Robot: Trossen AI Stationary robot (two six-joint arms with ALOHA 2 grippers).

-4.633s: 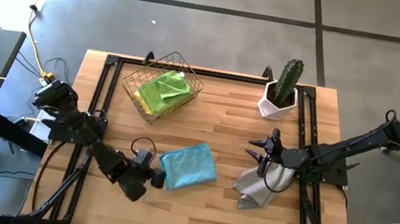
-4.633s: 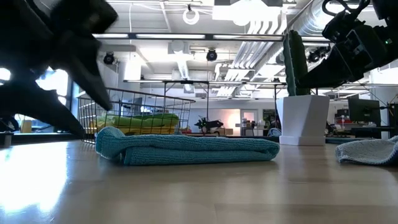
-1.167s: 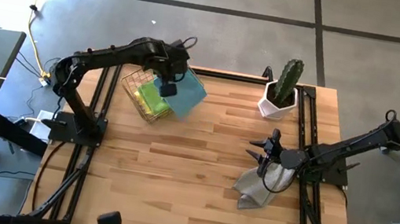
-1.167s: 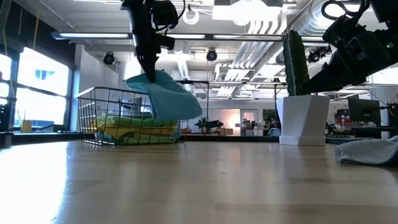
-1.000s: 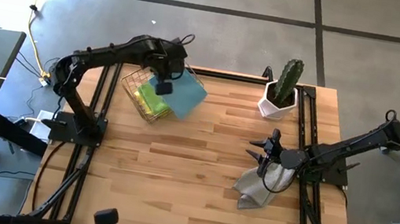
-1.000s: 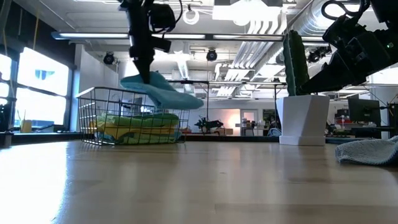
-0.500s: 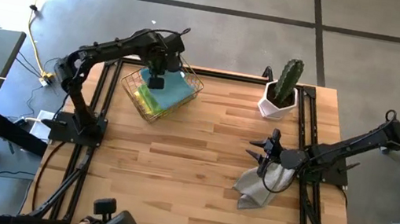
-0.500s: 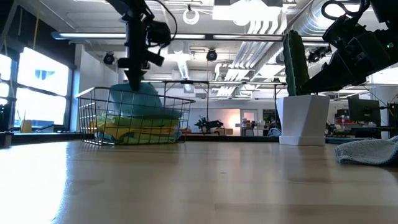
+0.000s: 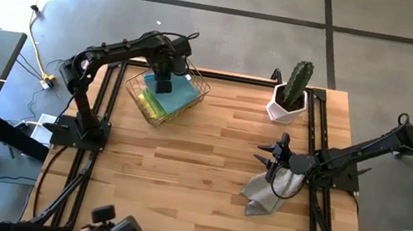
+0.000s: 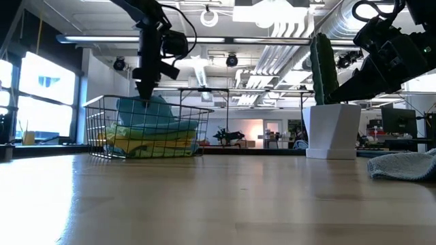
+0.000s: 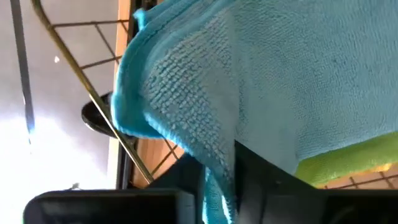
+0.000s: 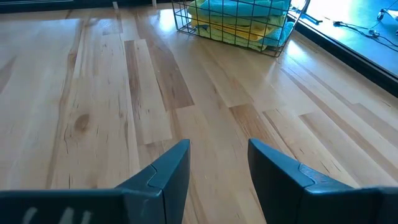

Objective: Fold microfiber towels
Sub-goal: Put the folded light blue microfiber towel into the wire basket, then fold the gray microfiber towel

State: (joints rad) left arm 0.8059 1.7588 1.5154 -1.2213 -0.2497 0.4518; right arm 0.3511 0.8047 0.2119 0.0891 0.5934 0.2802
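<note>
A wire basket (image 9: 133,88) stands at the table's far left. In it a folded light blue towel (image 9: 179,93) lies on a lime green towel (image 11: 348,165), with yellow cloth (image 10: 129,144) beneath. My left gripper (image 9: 163,84) points down into the basket, shut on the blue towel. A grey towel (image 9: 264,194) lies crumpled on the table at the right. My right gripper (image 9: 273,155) hovers at its far end, open, with nothing between its fingers (image 12: 168,171). My left gripper pinches a raised fold of the blue towel (image 11: 219,171) between its two fingers. It comes from above, pointing steeply down. The towel is pulled up into a small peak at the fingers; the rest of it lies on the green towel inside the basket.
A cactus in a white pot (image 9: 290,95) stands at the far right. The bare wooden tabletop (image 9: 181,177) stretches between the basket and the grey towel. Black frame rails (image 9: 96,140) run along the table's left and right sides.
My left gripper has moved toward the table's far left and up over the basket, carrying the blue towel. The towel, which lay on the table, now lies inside the basket on the green towel.
</note>
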